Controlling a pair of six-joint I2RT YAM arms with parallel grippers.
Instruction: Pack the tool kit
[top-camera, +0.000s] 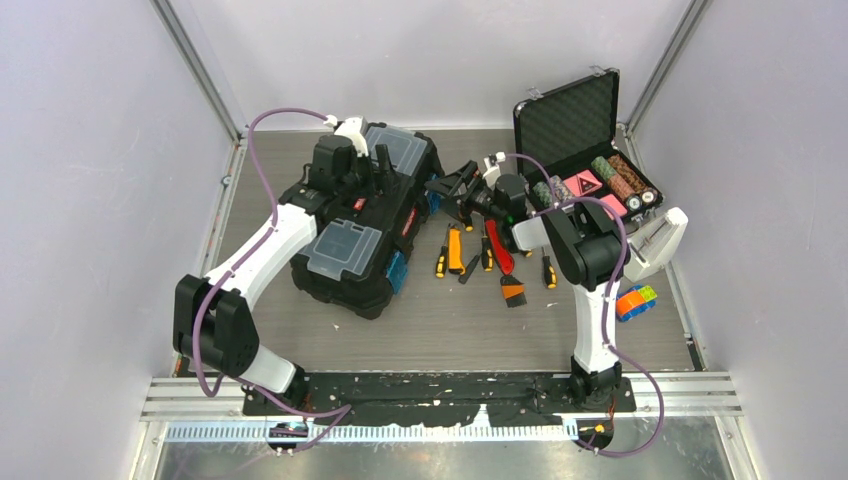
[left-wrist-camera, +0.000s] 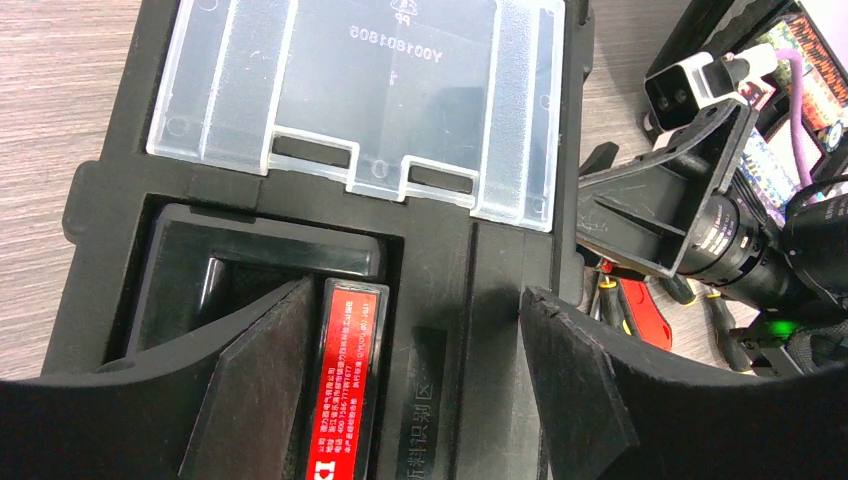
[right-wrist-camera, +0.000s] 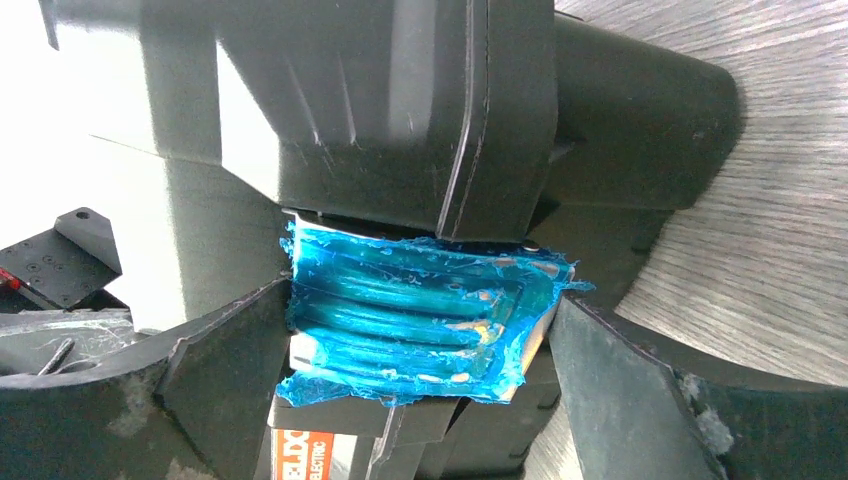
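The left gripper hangs with its jaws apart over the middle of the black toolbox. Between them lie the lid's centre rib and a red label strip, which sits in the handle recess just inside one finger; nothing is pinched. Beyond the fingertips a clear compartment lid lies flat.

The right gripper has its jaws spread around a blue latch on the toolbox's side wall. The latch fills the gap, but I cannot tell whether the pads squeeze its edges. Behind these jaws, on the wood-grain surface, yellow-handled screwdrivers and a red-handled tool lie near the toolbox, outside it.
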